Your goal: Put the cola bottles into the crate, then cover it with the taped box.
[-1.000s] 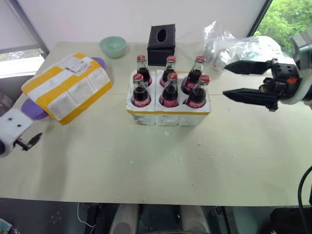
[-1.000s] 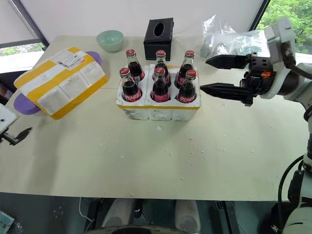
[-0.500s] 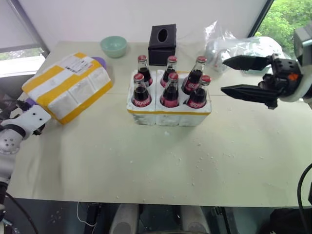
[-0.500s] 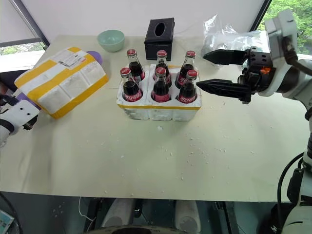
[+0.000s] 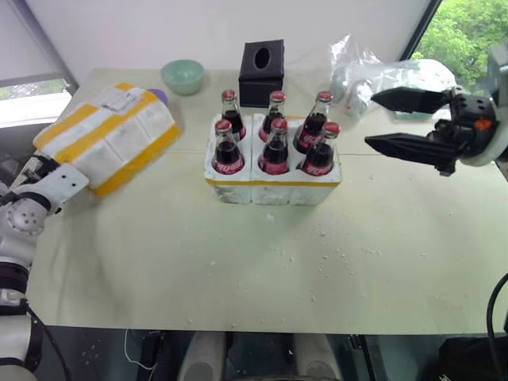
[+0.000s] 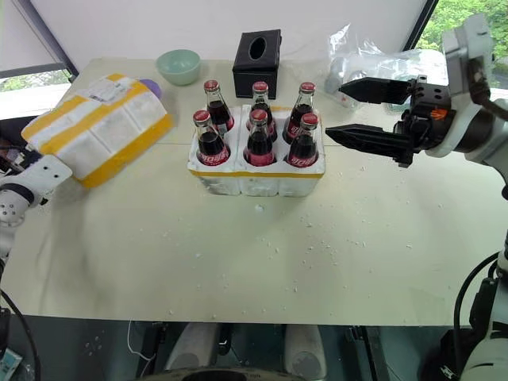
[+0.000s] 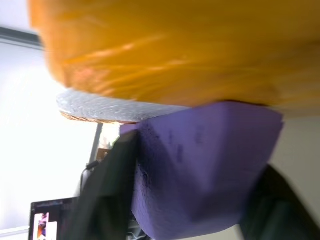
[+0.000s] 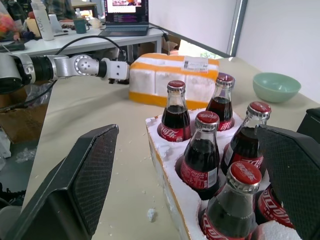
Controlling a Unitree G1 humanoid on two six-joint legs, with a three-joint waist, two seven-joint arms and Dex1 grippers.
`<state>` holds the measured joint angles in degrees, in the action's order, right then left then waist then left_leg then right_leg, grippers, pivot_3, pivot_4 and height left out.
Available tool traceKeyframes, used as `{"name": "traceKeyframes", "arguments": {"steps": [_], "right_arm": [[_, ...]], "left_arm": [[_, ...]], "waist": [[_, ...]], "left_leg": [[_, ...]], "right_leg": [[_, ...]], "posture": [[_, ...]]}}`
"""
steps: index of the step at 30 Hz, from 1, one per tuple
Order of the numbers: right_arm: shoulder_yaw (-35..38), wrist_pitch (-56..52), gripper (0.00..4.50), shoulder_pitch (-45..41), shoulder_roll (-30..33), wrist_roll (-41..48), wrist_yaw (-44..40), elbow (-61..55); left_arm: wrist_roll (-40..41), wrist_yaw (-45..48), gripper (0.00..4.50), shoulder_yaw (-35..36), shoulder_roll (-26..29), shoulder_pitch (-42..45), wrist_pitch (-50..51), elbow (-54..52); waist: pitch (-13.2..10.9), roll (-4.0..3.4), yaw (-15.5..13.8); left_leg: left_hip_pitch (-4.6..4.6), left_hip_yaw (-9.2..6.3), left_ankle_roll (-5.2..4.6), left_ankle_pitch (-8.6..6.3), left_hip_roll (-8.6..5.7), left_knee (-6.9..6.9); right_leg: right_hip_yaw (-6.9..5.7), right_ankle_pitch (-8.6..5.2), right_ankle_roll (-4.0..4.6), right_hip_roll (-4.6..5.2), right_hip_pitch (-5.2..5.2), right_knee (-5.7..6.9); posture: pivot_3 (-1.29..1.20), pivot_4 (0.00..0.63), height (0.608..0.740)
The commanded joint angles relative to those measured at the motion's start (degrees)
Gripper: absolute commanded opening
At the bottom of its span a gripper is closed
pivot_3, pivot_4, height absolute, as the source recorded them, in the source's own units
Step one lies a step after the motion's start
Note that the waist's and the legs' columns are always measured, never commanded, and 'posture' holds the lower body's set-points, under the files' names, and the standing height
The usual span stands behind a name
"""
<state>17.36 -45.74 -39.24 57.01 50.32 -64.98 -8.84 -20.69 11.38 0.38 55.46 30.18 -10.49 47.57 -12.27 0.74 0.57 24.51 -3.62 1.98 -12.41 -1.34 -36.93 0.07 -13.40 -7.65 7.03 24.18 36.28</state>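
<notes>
Several cola bottles with red caps stand upright in the wells of the white crate at the table's middle. The taped box lies at the far left, resting on a purple pad. My left gripper is at the box's near left corner, pointing forward. In the left wrist view its fingers flank the purple pad and are shut on it. My right gripper hovers open just right of the crate at bottle-neck height, pointing left, with nothing between its fingers.
A mint bowl, a black tissue box and a clear plastic bag stand along the table's back. White foam crumbs dot the tabletop in front of the crate.
My left hand has moved forward from the table's left edge to the taped box's corner and shut on the purple pad. The box has shifted slightly. The right gripper has stayed in place.
</notes>
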Motion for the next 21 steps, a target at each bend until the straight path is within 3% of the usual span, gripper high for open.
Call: {"name": "traceKeyframes", "arguments": {"steps": [1, 11, 14, 21], "right_arm": [[2.73, 1.26, 4.5, 0.39, 1.13, 0.4, 0.07, -1.69], [2.56, 2.73, 4.5, 2.05, 3.24, -1.9, -1.4, 0.22], [2.79, 3.34, 4.5, 2.97, 3.3, -2.76, -1.31, 1.11], [3.59, 3.7, 4.5, 4.76, 3.38, -3.59, -0.83, 1.36]], "left_arm": [[-0.36, 0.45, 1.78, -0.81, 0.62, -0.22, -0.87, 0.71], [2.37, 3.9, 1.78, 3.7, 7.57, 3.05, 0.06, -9.4], [3.06, 7.28, 1.78, 2.99, 8.54, 10.79, -0.26, -13.52], [4.57, 13.89, 1.78, -0.25, 3.61, 25.32, -1.49, -18.77]], "waist": [[0.01, -0.01, 0.06], [0.01, 0.03, 0.03], [0.0, 0.12, -0.46], [0.0, 0.12, 0.04]], "left_leg": [[-0.02, 0.01, 0.0, 0.0, 0.0, 0.0], [0.0, 0.01, 0.0, 0.0, 0.03, -0.03], [0.03, 0.0, 0.01, 0.0, 0.02, -0.07], [0.08, 0.05, 0.0, 0.0, 0.02, -0.1]], "right_leg": [[0.02, 0.0, 0.0, 0.0, -0.01, 0.0], [0.02, 0.0, 0.0, -0.02, 0.01, 0.03], [0.01, 0.0, 0.0, -0.03, 0.0, 0.02], [0.06, 0.1, -0.08, -0.05, -0.02, -0.03]], "posture": [[0.0, 0.15, 0.737], [0.0, 0.15, 0.737], [0.0, 0.15, 0.737], [0.0, 0.15, 0.737]]}}
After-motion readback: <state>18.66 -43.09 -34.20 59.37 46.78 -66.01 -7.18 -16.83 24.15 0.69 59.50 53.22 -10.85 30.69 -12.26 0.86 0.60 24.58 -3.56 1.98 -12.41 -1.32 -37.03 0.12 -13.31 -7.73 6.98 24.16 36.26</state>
